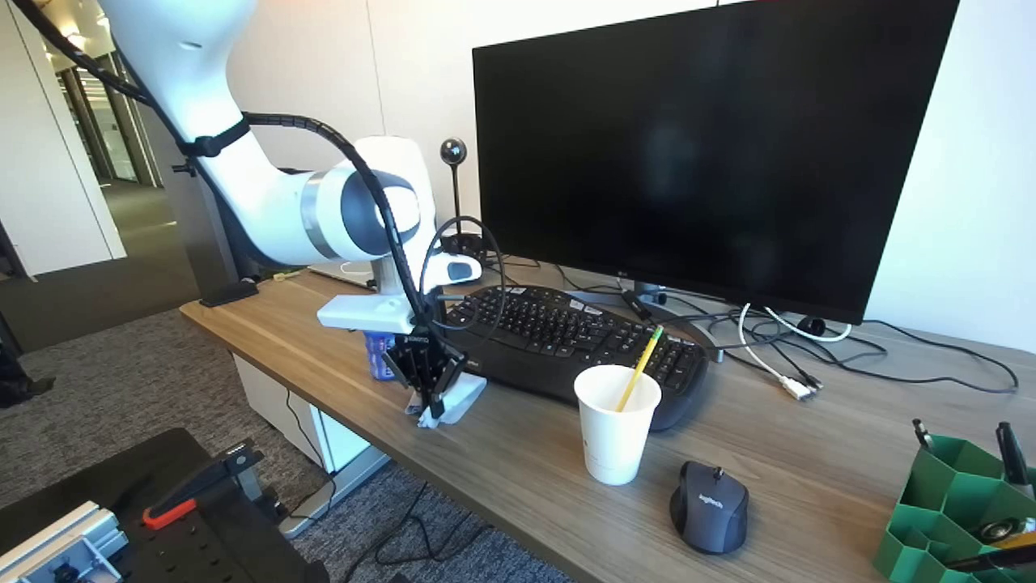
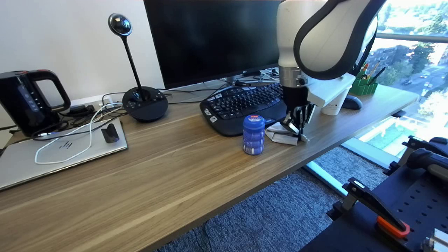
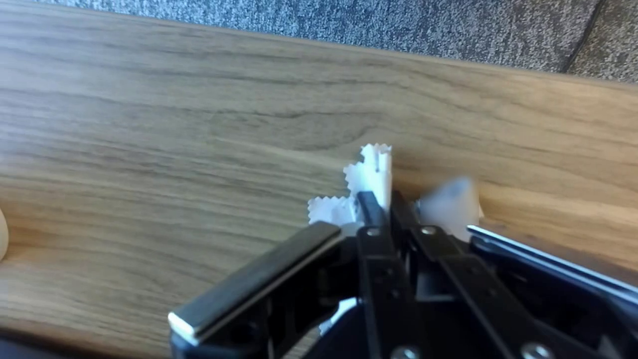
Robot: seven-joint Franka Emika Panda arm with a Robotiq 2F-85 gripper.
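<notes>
My claw (image 3: 385,205): tips together, clamped on a fold of the white cloth (image 3: 375,177), aimed down at the desk (image 3: 189,124).
Where the cloth is: crumpled on the wood directly under me, between the keyboard (image 2: 241,105) and the desk's front edge (image 3: 319,46).
Pinched fold: a narrow tongue sticking out past my fingertips, pointing toward the front edge in the wrist view.
Zigzag hem: steps off in small corners to the left of the fold there; to the right of my fingers shows a pale flap (image 3: 451,207), too blurred to read.
Long axis: in an exterior view the cloth runs from the keyboard side toward the front edge, narrow at my tips, broader behind; I cover part of it, so I cannot fix one line for the whole.
Desk edge: crosses the top of the wrist view on a slight slant, carpet (image 3: 349,25) beyond it; a strip of desk lies between it and the fold's end.
Keyboard side: tight, its near rim just beside the cloth; whether they touch I cannot tell.
Blue canister (image 2: 253,135): upright, just beside the cloth.
Paper cup (image 1: 615,437): upright on the opposite side, a pencil (image 1: 639,368) leaning in it, a longer stretch of desk between us.
</notes>
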